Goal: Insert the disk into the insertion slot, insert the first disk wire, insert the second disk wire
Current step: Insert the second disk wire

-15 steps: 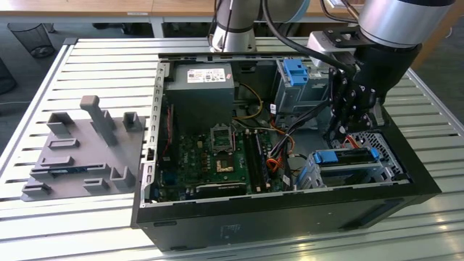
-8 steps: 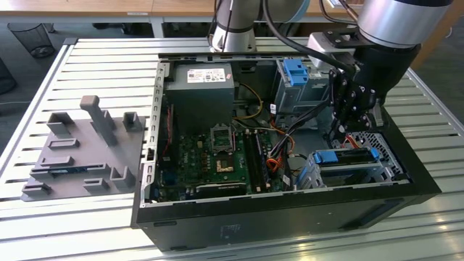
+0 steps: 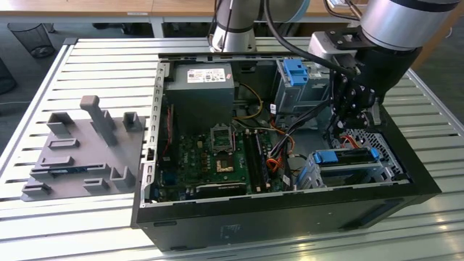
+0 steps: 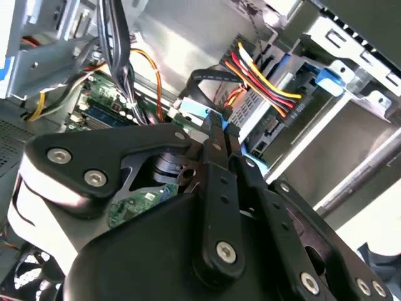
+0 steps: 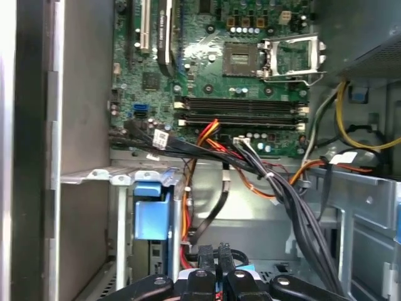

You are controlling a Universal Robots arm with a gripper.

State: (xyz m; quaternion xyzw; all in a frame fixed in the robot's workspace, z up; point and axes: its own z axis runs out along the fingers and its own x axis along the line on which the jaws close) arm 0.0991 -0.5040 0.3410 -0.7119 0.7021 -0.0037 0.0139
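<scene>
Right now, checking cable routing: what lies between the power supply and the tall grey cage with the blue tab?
In the exterior view, yellow and orange wires arc between power supply and cage.

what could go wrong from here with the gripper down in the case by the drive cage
1. The gripper sits among loose cables; a sideways move might snag them.
2. The disk already lies in the insertion slot; a misaligned push could bend the connector of the red-yellow wire bundle at its rear.
</scene>
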